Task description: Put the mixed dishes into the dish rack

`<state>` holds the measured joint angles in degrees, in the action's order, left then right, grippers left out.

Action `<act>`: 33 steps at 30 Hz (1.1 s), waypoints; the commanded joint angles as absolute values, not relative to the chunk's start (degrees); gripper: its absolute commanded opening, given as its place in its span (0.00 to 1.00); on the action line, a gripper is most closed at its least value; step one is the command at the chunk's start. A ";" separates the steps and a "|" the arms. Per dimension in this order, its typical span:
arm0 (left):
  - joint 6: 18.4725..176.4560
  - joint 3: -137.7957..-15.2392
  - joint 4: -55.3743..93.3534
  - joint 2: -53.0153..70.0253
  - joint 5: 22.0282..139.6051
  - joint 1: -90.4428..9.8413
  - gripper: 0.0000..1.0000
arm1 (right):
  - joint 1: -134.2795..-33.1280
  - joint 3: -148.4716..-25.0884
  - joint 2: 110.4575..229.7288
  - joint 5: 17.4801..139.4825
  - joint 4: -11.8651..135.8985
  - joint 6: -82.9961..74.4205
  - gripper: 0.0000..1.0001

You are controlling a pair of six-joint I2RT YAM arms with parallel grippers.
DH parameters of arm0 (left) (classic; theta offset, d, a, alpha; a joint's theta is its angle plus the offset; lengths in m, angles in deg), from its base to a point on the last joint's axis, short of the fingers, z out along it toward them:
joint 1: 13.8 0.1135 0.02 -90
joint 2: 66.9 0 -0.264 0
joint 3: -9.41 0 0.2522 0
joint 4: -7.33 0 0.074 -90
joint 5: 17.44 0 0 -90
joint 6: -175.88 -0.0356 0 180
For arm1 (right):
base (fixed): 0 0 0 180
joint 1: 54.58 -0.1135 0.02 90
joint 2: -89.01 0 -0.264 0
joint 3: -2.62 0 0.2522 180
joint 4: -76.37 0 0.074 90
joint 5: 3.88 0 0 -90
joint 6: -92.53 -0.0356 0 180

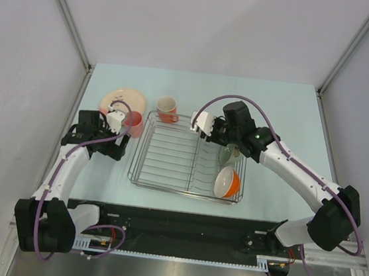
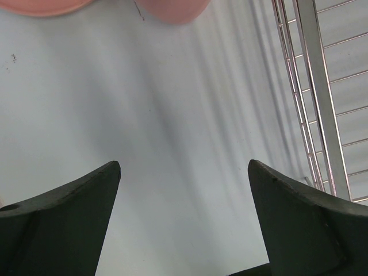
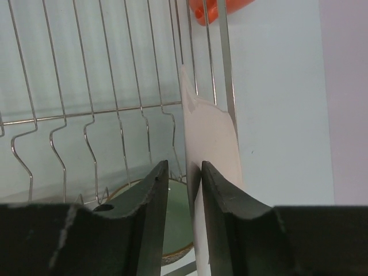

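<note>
**Top view.** The dish rack sits mid-worktop. A green bowl and an orange bowl are already inside, at its right end. Three pieces are outside: the orange mug just beyond the far rail, the pink cup just left of the rack, and the cream-pink plate beyond the cup. The right hand hangs over the rack's far right corner. What it carries is unclear from above. The left hand is beside the cup.

**Left wrist.** The left hand is spread wide and empty over bare worktop. The cup lies just ahead and the rack wall runs along the right. Risk: a hasty reach could knock the cup over or into the plate – the fingers might also snag the wire.

**Right wrist.** The right hand has its fingers narrowly parted, one on each face of a white plate standing on edge beside the rack's end wire. Whether they actually pinch it cannot be told. The plate is not plainly seated between dividers. Risk: on release it could topple onto the green bowl below – or be dragged askew if a finger rubs it while lifting away.
</note>
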<state>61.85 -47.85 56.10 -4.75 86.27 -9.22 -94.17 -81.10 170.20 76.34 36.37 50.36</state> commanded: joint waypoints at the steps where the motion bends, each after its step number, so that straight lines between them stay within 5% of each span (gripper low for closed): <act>1: 62.07 -49.79 55.02 -4.32 87.05 -8.79 0.98 | -95.53 -81.46 166.45 76.28 33.79 48.23 0.39; 2: 62.15 -49.87 54.93 -4.32 87.14 -8.88 0.98 | -95.88 -81.46 166.10 76.37 33.35 47.97 0.98; 3: 62.24 -49.88 54.84 -4.32 87.23 -8.88 0.98 | -96.32 -81.46 165.48 76.54 32.82 47.88 1.00; 13: 63.56 -49.35 54.40 -3.18 89.17 -8.88 0.97 | -98.78 -81.46 158.03 78.91 36.14 44.55 1.00; 24: 61.63 -48.12 56.07 -6.69 94.87 -10.28 0.95 | -91.14 -81.46 152.82 88.32 52.16 22.48 1.00; 33: 60.57 -50.66 56.51 -3.71 93.30 -13.36 0.93 | -84.82 -81.99 160.11 115.10 40.68 -4.74 1.00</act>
